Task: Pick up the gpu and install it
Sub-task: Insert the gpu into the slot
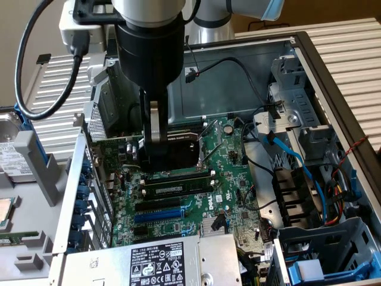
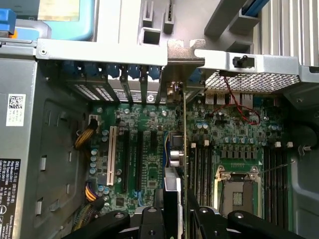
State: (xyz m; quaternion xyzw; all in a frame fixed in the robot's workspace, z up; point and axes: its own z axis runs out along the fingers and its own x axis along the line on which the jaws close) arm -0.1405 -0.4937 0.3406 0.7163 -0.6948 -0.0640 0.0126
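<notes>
The gpu [image 2: 172, 196] is clamped edge-on in the gripper [image 2: 177, 211], mid-frame in the exterior view. It should be kept upright, with its bracket [image 2: 185, 52] lined up to the rear opening.

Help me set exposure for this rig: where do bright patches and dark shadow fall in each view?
Exterior view: daylight brightens the slatted panel, while the motherboard is darker near the black hand. Wrist view: the rear rail shines pale, the case wall is dim, and the card shows edge-on.
</notes>
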